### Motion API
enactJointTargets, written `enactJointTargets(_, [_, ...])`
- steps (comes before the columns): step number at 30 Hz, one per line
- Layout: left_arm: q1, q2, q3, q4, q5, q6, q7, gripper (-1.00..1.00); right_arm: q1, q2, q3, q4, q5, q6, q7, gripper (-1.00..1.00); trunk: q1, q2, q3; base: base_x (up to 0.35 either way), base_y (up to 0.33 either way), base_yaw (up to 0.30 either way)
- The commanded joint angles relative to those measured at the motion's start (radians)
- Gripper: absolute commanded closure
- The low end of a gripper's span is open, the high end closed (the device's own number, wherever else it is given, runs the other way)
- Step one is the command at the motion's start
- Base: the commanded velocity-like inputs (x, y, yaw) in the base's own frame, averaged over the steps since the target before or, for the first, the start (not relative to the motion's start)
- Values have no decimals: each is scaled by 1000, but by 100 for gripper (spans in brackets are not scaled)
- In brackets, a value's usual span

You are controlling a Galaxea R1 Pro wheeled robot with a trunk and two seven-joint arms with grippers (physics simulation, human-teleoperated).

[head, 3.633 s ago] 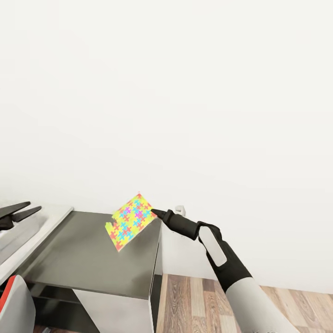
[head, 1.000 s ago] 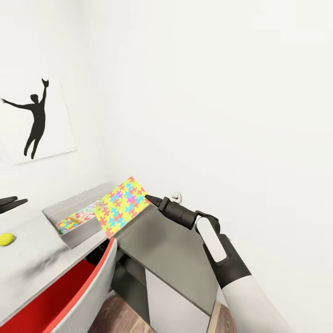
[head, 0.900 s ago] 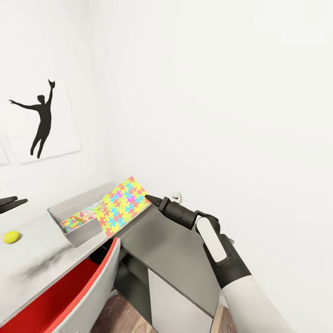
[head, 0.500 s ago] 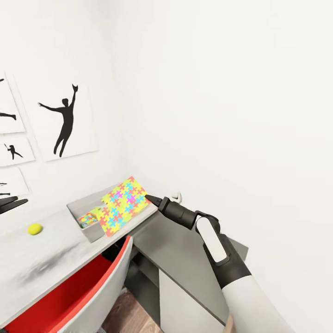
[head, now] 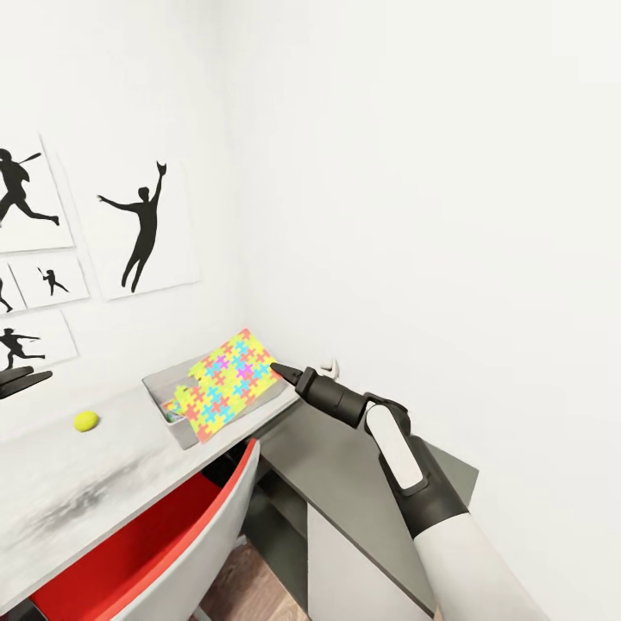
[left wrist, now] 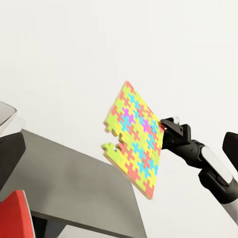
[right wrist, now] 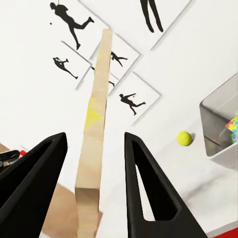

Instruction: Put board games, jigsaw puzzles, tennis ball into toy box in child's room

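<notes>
- My right gripper (head: 278,368) is closed on one edge of a thin flat jigsaw puzzle (head: 226,385), a square of bright yellow, pink, blue, green and orange pieces, and holds it tilted in the air.
- In the right wrist view I see this jigsaw puzzle (right wrist: 94,134) only edge-on, as a narrow beige strip between my two dark fingers (right wrist: 148,193); its coloured face is hidden there.
- In the left wrist view the jigsaw puzzle (left wrist: 134,140) shows its full face, and one corner has a gap where pieces are missing.
- The puzzle covers a part of the shallow light-grey toy box (head: 164,385), which stands on the pale grey top of the long table (head: 78,483) near the corner of the walls. Inside the box I make out only a small colourful patch; what it is I cannot tell.
- The small yellow-green tennis ball (head: 84,421) lies on the table, apart from the box.
- My left gripper (head: 19,379) is cut off by the edge of the head view; only dark tips show, and I cannot tell if it is open or closed.
- A red and grey chair (head: 164,543) stands against the table, partly out of the picture.
- Black silhouette posters (head: 138,226) hang on the white wall.
</notes>
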Motion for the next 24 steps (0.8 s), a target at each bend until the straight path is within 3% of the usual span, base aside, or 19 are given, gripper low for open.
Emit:
enactJointTargets(1, [-1,0,0,0,-1,11,-5,-100,-3,0,-1,0,-2,4,-2,100,0,-1,-2,0,0,3])
enactJointTargets(11, [-1,1,2,2,0,11,-5,-100,-75,0,6,2,4,-11,-92,100,0,-1,-2,0,0,0])
enactJointTargets(16, [-1,0,1,2,-1,11,-5,-100,-106,0,12,5,-4,-92,-301,100,0,-1,-2,0,0,0])
enactJointTargets(19, [-1,0,1,2,1,11,-5,-100,-241,0,11,68,-24,-94,-401,100,0,-1,-2,0,0,0])
enactJointTargets(21, [-1,0,2,2,1,11,-5,-100,-379,0,10,196,-75,-70,-426,100,0,-1,-2,0,0,0])
enactJointTargets(22, [-1,0,2,2,1,11,-5,-100,-414,0,10,231,-92,-67,-429,100,0,-1,-2,0,0,0])
enactJointTargets(23, [-1,-1,2,2,1,11,-5,-100,-508,0,10,337,-146,-59,-435,100,0,-1,-2,0,0,0])
enactJointTargets(24, [-1,-1,2,2,1,11,-5,-100,-536,0,10,370,-163,-58,-436,100,0,-1,-2,0,0,0])
